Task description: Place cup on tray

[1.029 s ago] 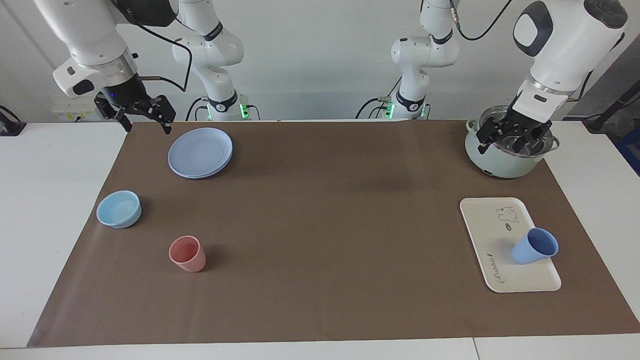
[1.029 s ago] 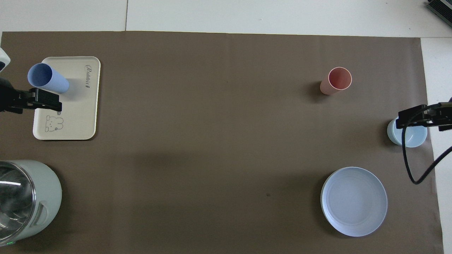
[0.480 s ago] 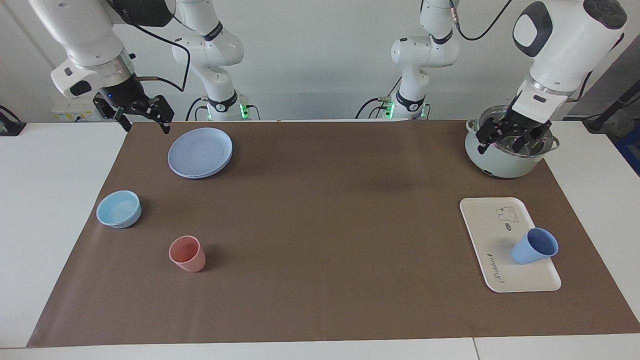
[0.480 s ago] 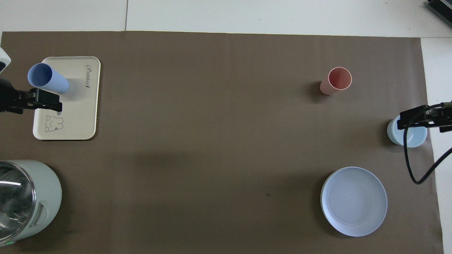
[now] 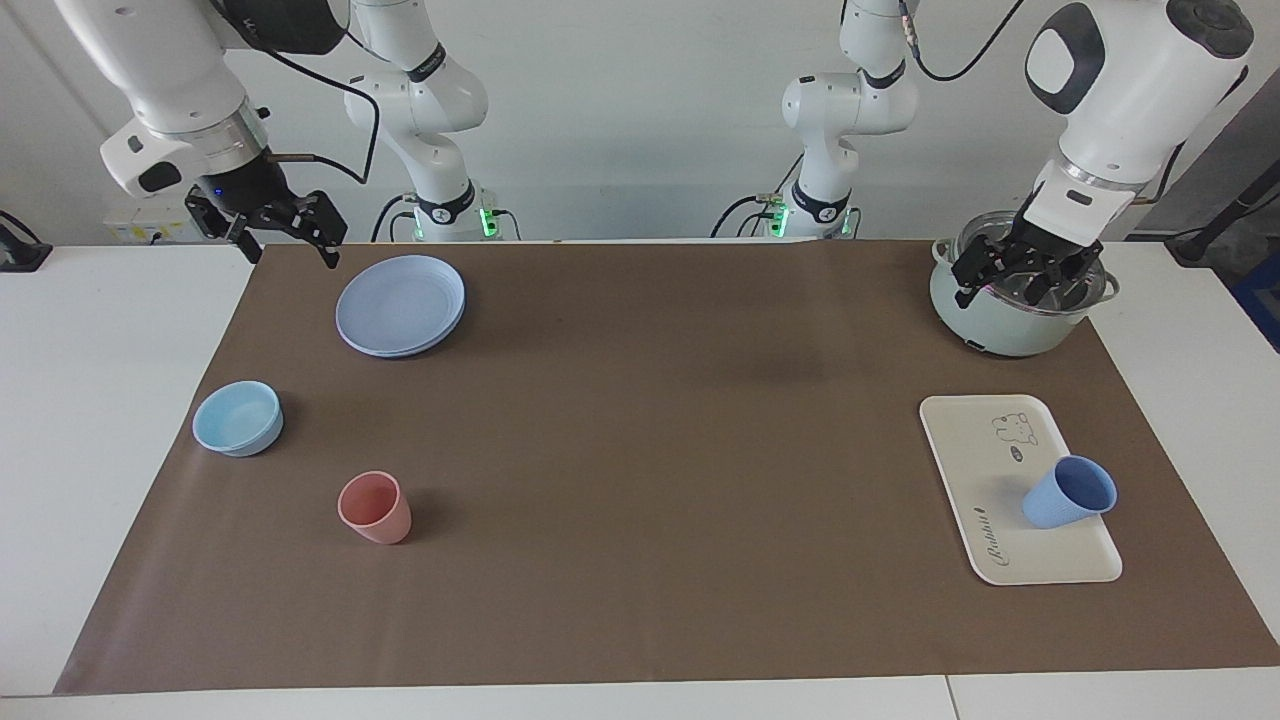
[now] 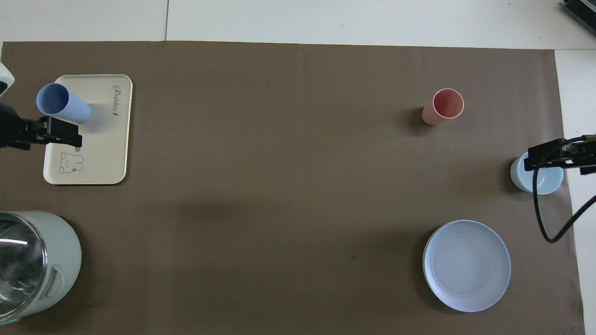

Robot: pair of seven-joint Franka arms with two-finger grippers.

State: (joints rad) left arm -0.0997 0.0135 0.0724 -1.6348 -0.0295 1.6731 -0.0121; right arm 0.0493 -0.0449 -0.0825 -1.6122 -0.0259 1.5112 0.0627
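Blue cup [image 5: 1068,505] stands upright on the cream tray [image 5: 975,450], at the tray's edge toward the left arm's end of the table [image 5: 60,330], on the half of the tray farther from the robots. Nothing touches the cup. In the overhead view the cup [image 6: 63,103] sits near the tray [image 6: 104,153] corner, beside the "Rabbit" lettering; the rabbit drawing is on the tray's nearer half.

Left gripper [image 5: 1022,275] is raised over the tray beside the pale green pot [image 5: 1000,325], which sits nearer the robots than the tray at the left arm's end. Its jaws are spread wide apart and hold nothing. In the overhead view only the tip of the left gripper [image 6: 56,132] shows, lying across the tray's edge, but the facing view puts it up in the air, well clear of cup and tray.

Right gripper [image 5: 285,228] hangs over the edge of the brown mat [image 5: 640,450] near the round blue plate [image 5: 400,305], at the right arm's end. Its jaws are spread wide too, empty. In the overhead view the right gripper [image 6: 542,156] overlaps the light-blue bowl [image 6: 540,179], without contact.

Pink cup [image 5: 375,508] stands upright on the mat, farther from the robots than the bowl [image 5: 238,418] and plate [image 6: 466,265].
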